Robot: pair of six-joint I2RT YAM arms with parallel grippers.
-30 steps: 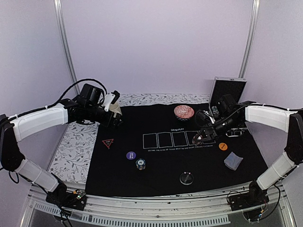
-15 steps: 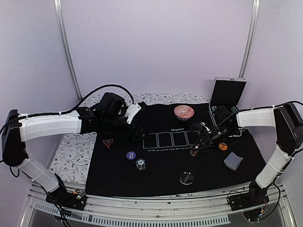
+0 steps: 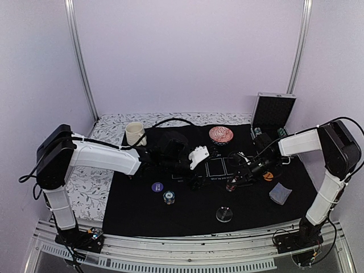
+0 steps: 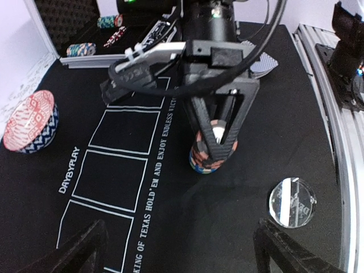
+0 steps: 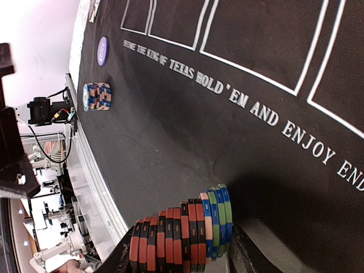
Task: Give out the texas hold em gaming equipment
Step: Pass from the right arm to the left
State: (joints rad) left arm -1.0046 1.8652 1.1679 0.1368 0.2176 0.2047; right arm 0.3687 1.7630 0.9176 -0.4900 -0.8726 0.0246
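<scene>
Left claw (image 4: 179, 233), spread wide and empty, has swung from the mug (image 3: 135, 133) to the middle of the mat (image 3: 142, 210); right claw (image 3: 233, 182) still clamps the chip stack (image 4: 212, 154), now lowered onto the mat below the card outlines (image 4: 122, 145)

On the mat (image 3: 142, 219), the mug (image 3: 135, 132) stands at the back left corner, the bowl (image 3: 220, 135) by the back edge, playing cards (image 3: 279, 193) near the right edge, a disc (image 3: 224, 214) near the front edge.
</scene>
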